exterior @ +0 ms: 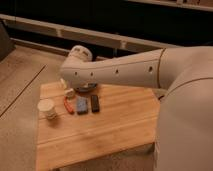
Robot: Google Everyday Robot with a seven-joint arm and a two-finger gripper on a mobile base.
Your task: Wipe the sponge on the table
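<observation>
While the sponge (81, 105) lies flat on the table (120, 127), toward its left half, it sits in a tight row: a red tool (67, 105) just to its left and a black bar (94, 103) just to its right, with a pale cup (46, 108) a little further left. The gripper (71, 91) hangs under the bend of the arm (120, 72), just behind that row and well above the wood. Its jaws stand wide, and nothing appears to be held in them.

That layout fits two stages equally: a sponge waiting to be picked up, or one set back down after wiping. The pictures do not settle which.

Crowding looks like the main hazard. With the jaws spread so wide, any descent onto the sponge could straddle the tool or the bar as well, either pinching a neighbour or shoving it aside. Because the sponge looks soft, a grip near one end would likely let it fold or twist out.

Any sweep across the wood risks pushing the tool, bar or cup along; the cup stands near the left edge and could tip or go over.

Much of the gripper is hidden by the arm from this view, so a small misalignment would be hard to catch. A retreat should clear the row, since the gripper hangs so far above it.
</observation>
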